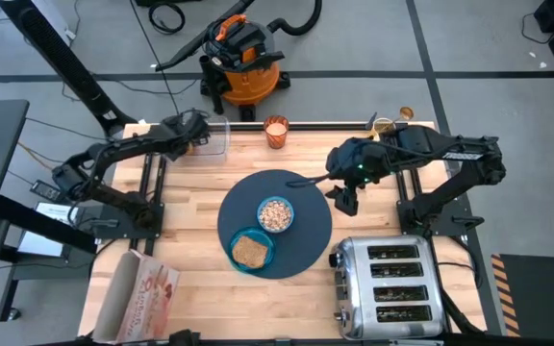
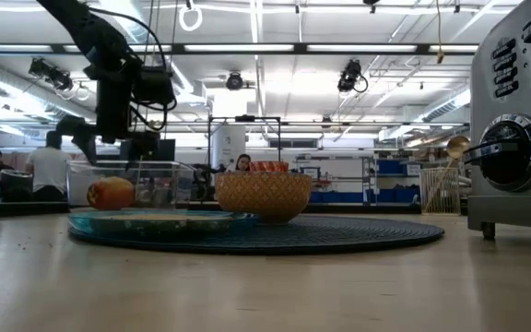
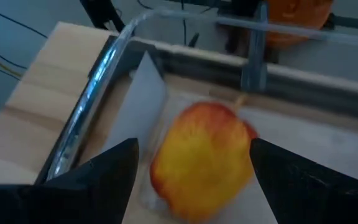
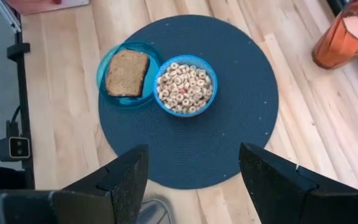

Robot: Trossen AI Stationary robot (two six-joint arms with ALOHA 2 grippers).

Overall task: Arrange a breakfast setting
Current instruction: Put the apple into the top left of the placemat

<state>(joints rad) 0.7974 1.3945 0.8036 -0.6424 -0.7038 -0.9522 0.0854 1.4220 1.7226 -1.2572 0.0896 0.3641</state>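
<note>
On the mat [image 4: 229, 134], bowl [image 4: 185, 84] holds cereal, plate [image 4: 114, 84] toast; both claws gape, left [image 3: 191, 165] above fruit [image 3: 201, 155].

Left arm stretched across the desk's far left corner, elbow bent, left claw [image 1: 198, 135] lowered, fingers [image 3: 98, 177] spread wide with nothing clamped. Right arm folded in from the right edge, wrist raised, right claw [image 1: 342, 197] hanging above the desk, pointing down, fingers [image 4: 126, 180] parted, empty.
</note>
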